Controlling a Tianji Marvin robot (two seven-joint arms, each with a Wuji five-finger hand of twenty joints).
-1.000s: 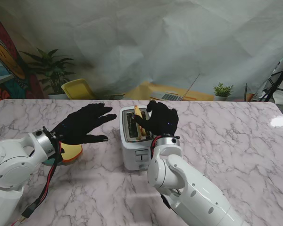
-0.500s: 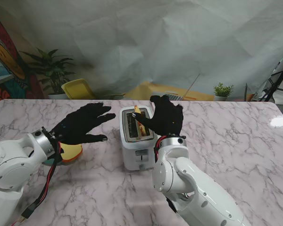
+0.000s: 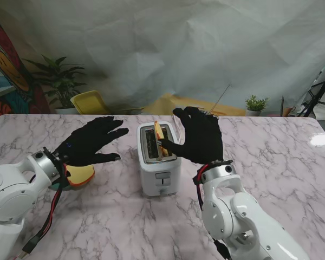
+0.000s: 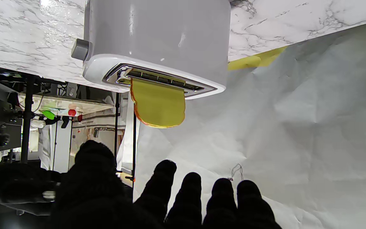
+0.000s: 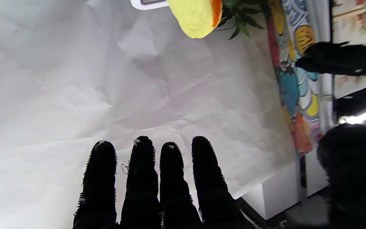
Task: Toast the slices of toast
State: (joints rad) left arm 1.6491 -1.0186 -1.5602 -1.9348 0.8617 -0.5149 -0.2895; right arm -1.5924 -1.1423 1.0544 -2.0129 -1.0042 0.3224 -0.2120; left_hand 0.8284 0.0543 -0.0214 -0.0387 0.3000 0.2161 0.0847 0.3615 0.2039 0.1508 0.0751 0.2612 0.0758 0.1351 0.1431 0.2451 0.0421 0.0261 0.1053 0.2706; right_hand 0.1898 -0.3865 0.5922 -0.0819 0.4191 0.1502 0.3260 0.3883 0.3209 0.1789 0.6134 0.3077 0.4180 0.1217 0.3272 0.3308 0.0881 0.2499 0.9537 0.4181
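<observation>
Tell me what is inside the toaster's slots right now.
One yellow toast slice stands in a slot of the toaster, its upper part sticking out. Its lower part is hidden inside. The other slot looks empty, though its depths are dark.

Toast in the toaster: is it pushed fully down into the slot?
No, the toast sticks well out of the toaster slot in the left wrist view.

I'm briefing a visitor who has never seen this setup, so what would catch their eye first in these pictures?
First, the white toaster mid-table on the marble table, with a yellow toast slice sticking halfway out of its slot. Next, the two black gloved hands flanking it: the right hand open right beside the slice, the left hand spread open to the toaster's left, above another toast slice that peeks out under its wrist.
</observation>
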